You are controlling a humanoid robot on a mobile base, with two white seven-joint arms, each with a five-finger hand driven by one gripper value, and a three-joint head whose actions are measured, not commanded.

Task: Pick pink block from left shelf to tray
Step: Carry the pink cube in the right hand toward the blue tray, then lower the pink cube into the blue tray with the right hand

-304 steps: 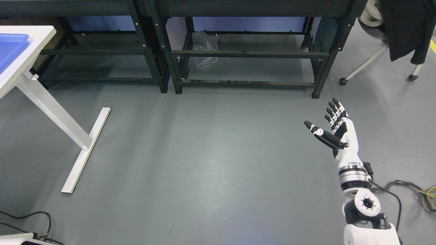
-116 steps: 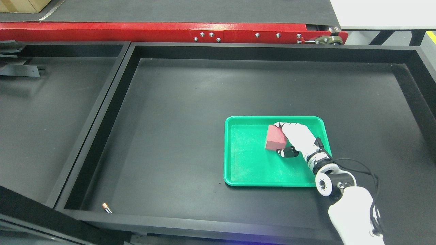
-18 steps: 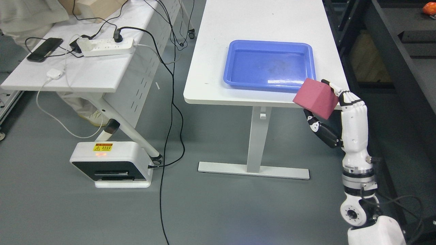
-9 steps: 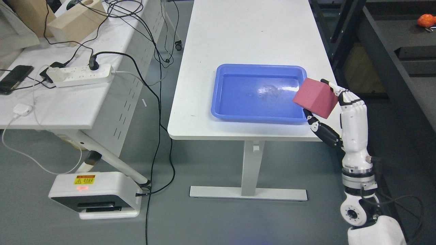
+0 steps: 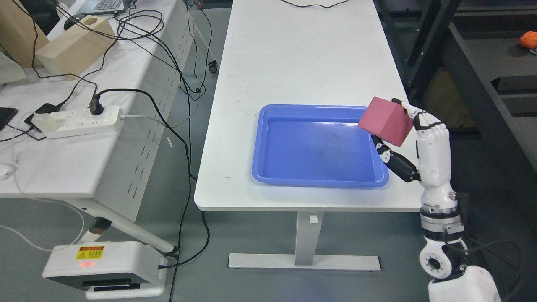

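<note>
On the far left I see a second worktop (image 5: 63,163) carrying a white power strip (image 5: 77,122) with a black plug in it, tangled black cables (image 5: 138,25) and a pale wooden box (image 5: 75,45). Below it on the floor sits a white unit (image 5: 105,270) with a yellow warning label. In the middle stands the white worktop (image 5: 293,63), and a blue tray (image 5: 319,147) lies on its near right part (nothing in it that I can see). At the tray's right rim my right robot hand (image 5: 413,140) is raised upright, fingers above and thumb below clamped on the pink block (image 5: 385,121). The block hangs tilted over the tray's far right corner, clear of the tray floor. At the far right edge, a small orange object (image 5: 528,40) lies on a dark shelf (image 5: 491,58).
</note>
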